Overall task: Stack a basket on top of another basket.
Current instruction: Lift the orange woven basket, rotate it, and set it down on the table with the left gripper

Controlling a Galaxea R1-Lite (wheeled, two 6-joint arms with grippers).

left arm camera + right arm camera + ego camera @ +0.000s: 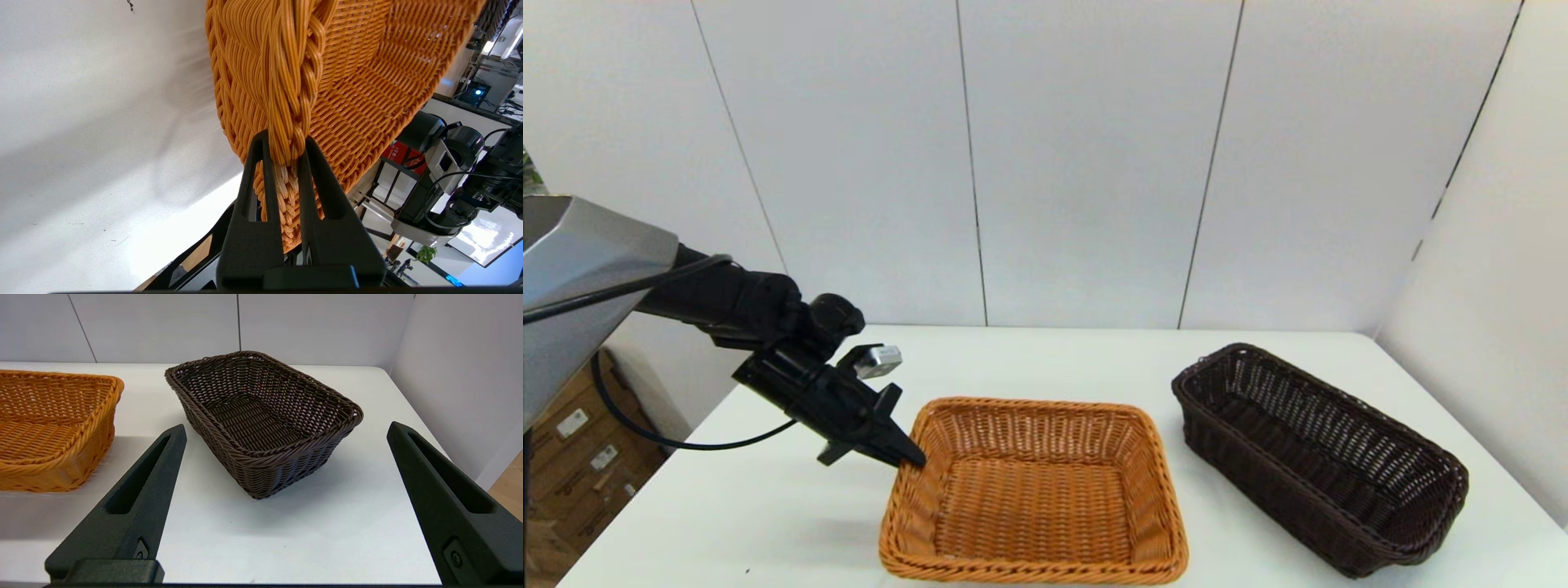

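The orange-tan basket (1033,498) sits near the table's front, left of centre. My left gripper (913,459) is at its left rim, near the far corner. In the left wrist view the left gripper (286,147) is shut on the braided rim of the orange-tan basket (359,81), one finger on each side. The dark brown basket (1319,457) rests on the right side of the table, turned at an angle and apart from the other. My right gripper (287,428) is open and hangs in front of the dark brown basket (261,416), clear of it. The orange-tan basket (49,428) shows beside it.
The white table (768,506) ends at a panelled wall behind and a side wall close to the dark basket on the right. Cardboard boxes (580,457) stand on the floor past the table's left edge. The right arm is out of the head view.
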